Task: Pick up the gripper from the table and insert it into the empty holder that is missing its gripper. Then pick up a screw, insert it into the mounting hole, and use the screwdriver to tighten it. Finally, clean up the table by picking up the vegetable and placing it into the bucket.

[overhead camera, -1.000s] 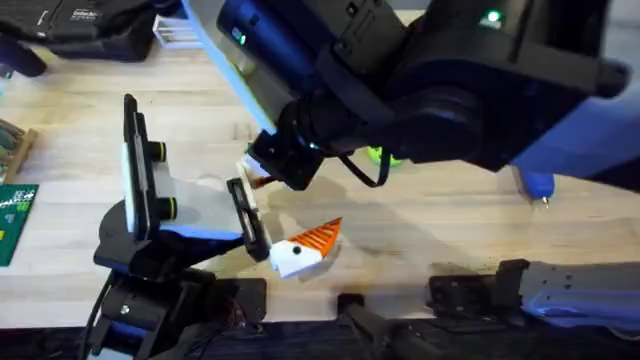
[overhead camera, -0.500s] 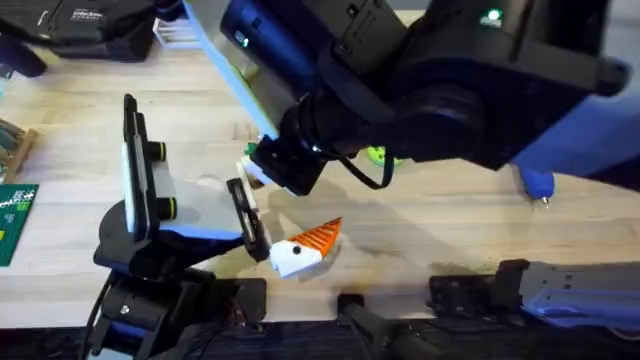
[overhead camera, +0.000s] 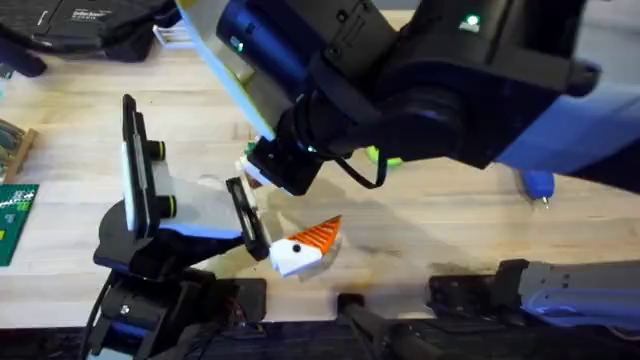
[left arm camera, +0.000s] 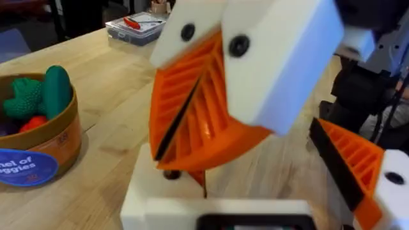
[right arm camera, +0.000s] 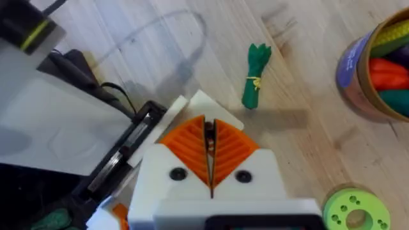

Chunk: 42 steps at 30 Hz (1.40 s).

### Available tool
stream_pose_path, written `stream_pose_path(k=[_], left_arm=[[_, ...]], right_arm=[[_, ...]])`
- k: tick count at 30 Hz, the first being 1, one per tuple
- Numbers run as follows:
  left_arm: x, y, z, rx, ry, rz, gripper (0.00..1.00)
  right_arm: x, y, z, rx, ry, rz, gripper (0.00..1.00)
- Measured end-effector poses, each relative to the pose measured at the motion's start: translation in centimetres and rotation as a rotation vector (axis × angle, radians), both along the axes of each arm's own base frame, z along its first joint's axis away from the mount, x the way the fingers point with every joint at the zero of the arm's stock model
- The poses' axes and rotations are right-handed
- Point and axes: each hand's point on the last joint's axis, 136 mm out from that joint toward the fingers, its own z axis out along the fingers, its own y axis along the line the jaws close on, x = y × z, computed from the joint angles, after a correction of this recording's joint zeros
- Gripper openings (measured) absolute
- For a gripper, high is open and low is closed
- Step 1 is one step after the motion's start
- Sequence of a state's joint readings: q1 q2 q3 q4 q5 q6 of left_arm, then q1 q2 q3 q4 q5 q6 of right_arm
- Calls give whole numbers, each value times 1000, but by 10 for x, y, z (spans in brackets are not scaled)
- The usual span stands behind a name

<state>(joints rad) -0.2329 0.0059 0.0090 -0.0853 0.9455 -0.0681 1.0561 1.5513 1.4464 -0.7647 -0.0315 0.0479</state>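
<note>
1. Holder: the white finger mount on the left gripper, its orange fingertip in place but mostly hidden. It sits right under the tips of the right gripper, about midway between the table's front and back edges, left of middle.
2. Left gripper is spread wide. Its other finger carries a ribbed orange pad and stands well apart from the holder.
3. Right gripper reaches across from the right and points down at the holder. Its orange pads are pinched almost together, with just a thin dark slit between them. Cannot tell what, if anything, is in the slit.
4. A small sliver of orange shows where the right tips meet the holder. It is the holder's orange fingertip.
5. Vegetable: green toy with a leafy end, lying flat on bare wood beyond the right gripper, untouched.
6. Bucket: round and tan with a blue label, toy veg inside, near the vegetable but apart from it.
7. Screwdriver: blue, lying toward the table's right edge, clear of both grippers.
8. Green disc with holes lies on the table close to the right gripper.
</note>
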Motion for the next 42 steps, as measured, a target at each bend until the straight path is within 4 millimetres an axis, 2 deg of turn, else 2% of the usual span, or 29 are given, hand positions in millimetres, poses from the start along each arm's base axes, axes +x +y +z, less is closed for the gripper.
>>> stream_pose_path(k=[3,4,6,7,9,12,13,18,24,27,30,33,35,37,42], left_arm=[[0,0,0,0,0,0,987],[0,0,0,0,-1,2,987],[1,0,0,0,-1,4,986],[1,0,0,0,-1,4,986],[0,0,0,0,-3,0,986],[0,0,0,1,-4,0,986],[0,0,0,1,-7,-2,986],[0,0,0,3,-10,-2,986],[0,0,0,3,-10,-2,986],[0,0,0,3,-10,-2,986],[0,0,0,3,-10,-2,986],[0,0,0,3,-10,-2,987],[0,0,0,3,-11,-2,987],[0,0,0,3,-10,-2,987],[0,0,0,3,-10,-2,985]], right_arm=[[0,0,0,1,0,0,21],[-1,0,0,2,5,0,105],[-2,1,0,7,13,4,200],[-3,2,0,9,18,5,300],[0,1,1,9,11,-4,561],[13,-8,4,11,3,-49,958],[16,-10,5,18,5,-62,982],[24,-25,26,72,5,-126,992],[33,-71,55,110,1,-239,992],[35,-92,58,110,10,-293,992],[32,-111,42,122,46,-355,992],[24,-126,18,161,97,-397,993],[13,-135,10,205,117,-404,993],[-2,-143,10,258,124,-388,993],[-44,-158,30,377,77,-244,993]])
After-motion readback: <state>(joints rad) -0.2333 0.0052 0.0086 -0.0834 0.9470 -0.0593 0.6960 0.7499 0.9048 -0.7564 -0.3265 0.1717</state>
